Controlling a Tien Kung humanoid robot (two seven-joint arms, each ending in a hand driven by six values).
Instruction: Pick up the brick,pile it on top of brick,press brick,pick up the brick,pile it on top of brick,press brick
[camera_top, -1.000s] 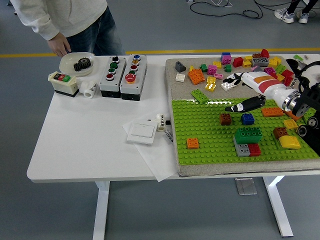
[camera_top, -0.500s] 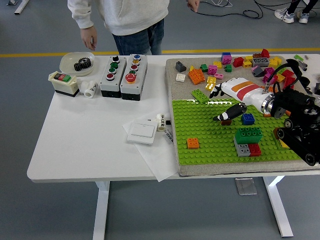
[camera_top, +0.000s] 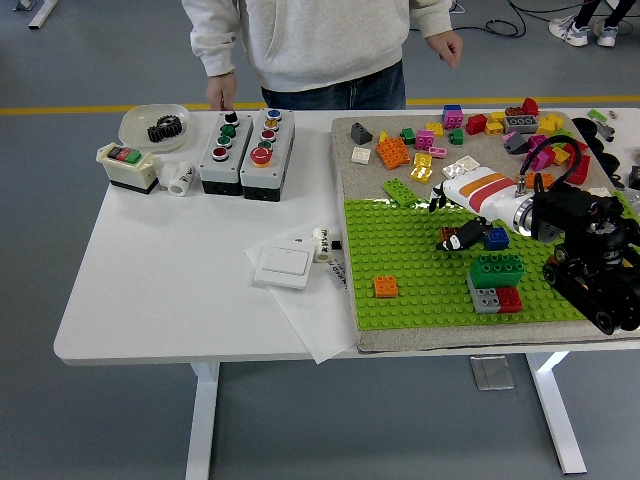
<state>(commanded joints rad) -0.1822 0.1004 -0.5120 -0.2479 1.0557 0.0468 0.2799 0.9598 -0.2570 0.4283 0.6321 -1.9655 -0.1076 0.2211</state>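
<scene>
Right hand (camera_top: 455, 238): lowered onto the brown brick (camera_top: 448, 237) on the green baseplate (camera_top: 400, 262); whether its fingers are clamped cannot be told. Blue brick (camera_top: 496, 238): seated just beside it.

Brown brick (camera_top: 449, 236) on green baseplate (camera_top: 400, 255), beside blue brick (camera_top: 496, 238)

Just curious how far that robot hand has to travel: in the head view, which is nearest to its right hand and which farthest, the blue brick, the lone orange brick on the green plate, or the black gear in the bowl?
1. Blue brick, beside the right hand.
2. Orange brick, nearer the baseplate's left edge.
3. Black gear, in the bowl at the table's far left.
</scene>
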